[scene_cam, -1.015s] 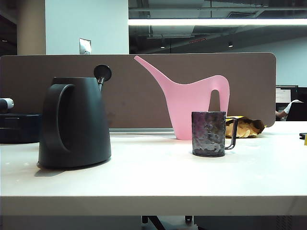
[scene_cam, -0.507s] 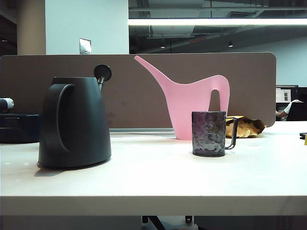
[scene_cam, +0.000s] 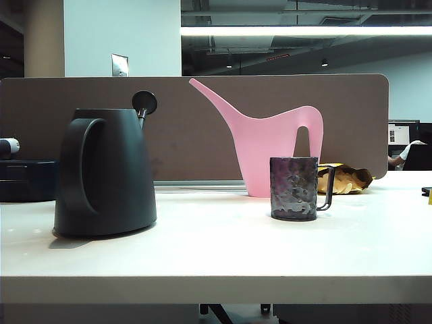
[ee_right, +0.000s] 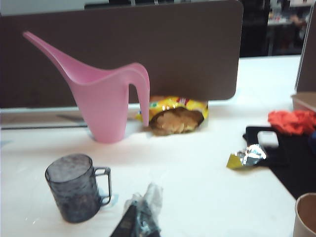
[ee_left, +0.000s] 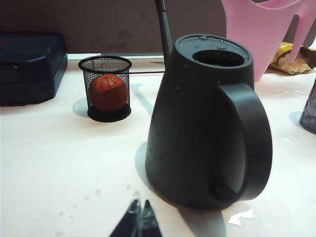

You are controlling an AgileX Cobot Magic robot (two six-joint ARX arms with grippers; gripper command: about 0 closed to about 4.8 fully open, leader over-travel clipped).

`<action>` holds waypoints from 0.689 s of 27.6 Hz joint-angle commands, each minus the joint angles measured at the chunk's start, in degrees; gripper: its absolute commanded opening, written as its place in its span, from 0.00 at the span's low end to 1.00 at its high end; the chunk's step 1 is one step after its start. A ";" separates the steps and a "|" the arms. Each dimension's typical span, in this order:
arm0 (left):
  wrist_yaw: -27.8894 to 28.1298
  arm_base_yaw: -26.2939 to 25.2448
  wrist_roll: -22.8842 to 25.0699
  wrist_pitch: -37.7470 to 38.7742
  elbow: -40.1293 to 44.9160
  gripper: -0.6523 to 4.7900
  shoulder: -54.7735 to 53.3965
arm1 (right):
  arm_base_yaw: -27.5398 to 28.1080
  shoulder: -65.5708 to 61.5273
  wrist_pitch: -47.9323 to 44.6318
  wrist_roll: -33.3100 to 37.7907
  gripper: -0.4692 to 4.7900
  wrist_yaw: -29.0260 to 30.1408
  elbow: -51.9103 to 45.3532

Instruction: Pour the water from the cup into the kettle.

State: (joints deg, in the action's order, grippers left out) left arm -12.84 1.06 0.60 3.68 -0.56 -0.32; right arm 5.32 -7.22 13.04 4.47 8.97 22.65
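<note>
1. Hovering low over the tabletop (scene_cam: 216, 256), my left end effector (ee_left: 138, 219) is clenched, empty, near the kettle (ee_left: 207, 123).
2. Right end effector (ee_right: 140, 219) clenched, empty, well above and away from the cup (ee_right: 74, 187).
3. Cup upright, well apart from kettle, before pink watering can (scene_cam: 270, 148).

Matte black kettle (scene_cam: 108, 172), dimpled purplish-silver cup (scene_cam: 293, 188), pink watering can (scene_cam: 270, 145).
</note>
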 commanded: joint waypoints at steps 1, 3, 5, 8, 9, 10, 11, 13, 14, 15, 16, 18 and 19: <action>-0.02 0.02 0.42 -0.79 -0.09 0.11 -0.04 | -0.09 -5.42 3.89 -0.02 0.07 0.20 5.09; -0.02 0.02 0.42 -0.79 -0.09 0.11 -0.04 | -0.09 -8.28 4.24 -0.02 0.07 1.68 6.99; -0.02 0.02 0.42 -0.79 -0.09 0.11 -0.04 | -0.11 -11.02 3.26 -0.04 0.07 3.85 7.91; -0.02 0.02 0.39 -0.79 -0.09 0.11 -0.04 | -0.11 -14.75 1.70 -0.04 0.07 7.58 7.91; -0.02 0.02 0.39 -0.79 -0.09 0.11 -0.04 | -0.11 -15.85 1.70 -0.07 0.07 8.61 7.91; -0.02 0.02 0.39 -0.79 -0.11 0.11 -0.04 | -0.13 -16.96 1.68 -0.24 0.07 9.66 7.89; -0.02 0.02 0.39 -0.79 -0.09 0.11 -0.04 | -0.13 -18.49 1.70 -0.44 0.09 10.84 7.89; -0.02 0.02 0.39 -0.79 -0.09 0.11 -0.04 | -0.13 -21.00 1.62 -1.05 0.15 11.78 7.89; -0.02 0.02 0.39 -0.79 -0.09 0.11 -0.04 | -0.17 -22.12 1.51 -1.70 0.20 11.78 7.89; -0.02 0.02 0.39 -0.79 -0.09 0.11 -0.04 | -0.26 -23.34 1.16 -1.81 0.24 11.76 7.89; -0.02 0.02 0.33 -0.79 -0.09 0.11 -0.04 | -0.61 -24.74 0.37 -1.81 0.28 11.76 7.87; -0.04 0.02 -0.50 -0.79 -0.09 0.11 -0.04 | -2.05 -29.09 -3.28 -1.81 0.32 11.78 7.85; -0.07 0.04 -0.61 -0.79 -0.09 0.11 -0.04 | -2.91 -31.36 -5.33 -1.81 0.32 11.80 7.85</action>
State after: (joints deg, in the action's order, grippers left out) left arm -12.84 1.06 0.36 3.68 -0.58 -0.32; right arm 3.05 -37.04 11.25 2.92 20.60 30.33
